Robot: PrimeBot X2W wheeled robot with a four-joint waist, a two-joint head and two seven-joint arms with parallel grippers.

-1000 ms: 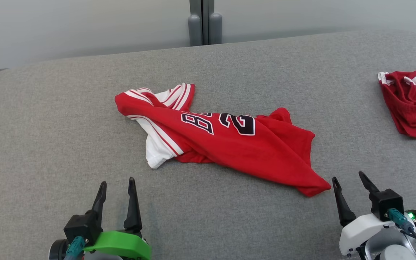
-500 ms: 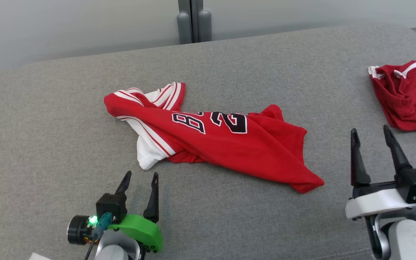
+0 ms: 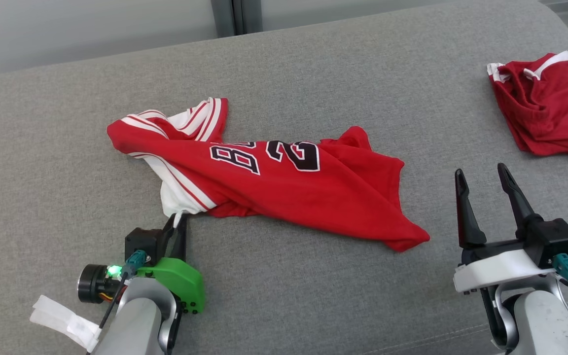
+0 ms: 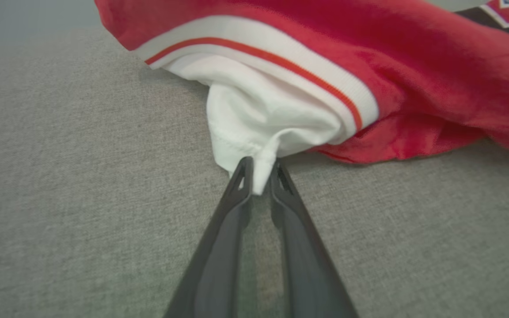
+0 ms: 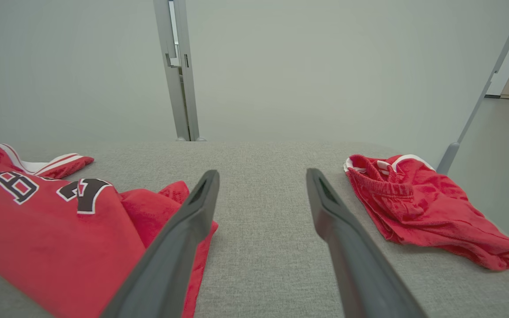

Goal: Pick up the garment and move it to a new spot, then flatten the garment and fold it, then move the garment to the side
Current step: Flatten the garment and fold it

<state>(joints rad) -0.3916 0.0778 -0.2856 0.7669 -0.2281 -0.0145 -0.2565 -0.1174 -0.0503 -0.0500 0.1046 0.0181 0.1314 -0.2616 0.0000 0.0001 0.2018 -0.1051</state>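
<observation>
Covering most of the head view, the grey fabric tabletop (image 3: 313,305) carries the garment (image 3: 289,192), a red jersey with white trim and black numbers. It lies rumpled at the middle, stretched from far left to near right. A crumpled red cloth (image 3: 545,106) sits well apart at the far right edge. The right gripper (image 3: 481,171) hovers with its jaws spread and nothing between them, near the garment's lower right corner. The left gripper (image 4: 260,170) is clenched on the garment's white corner (image 4: 259,128), low against the tabletop.
</observation>
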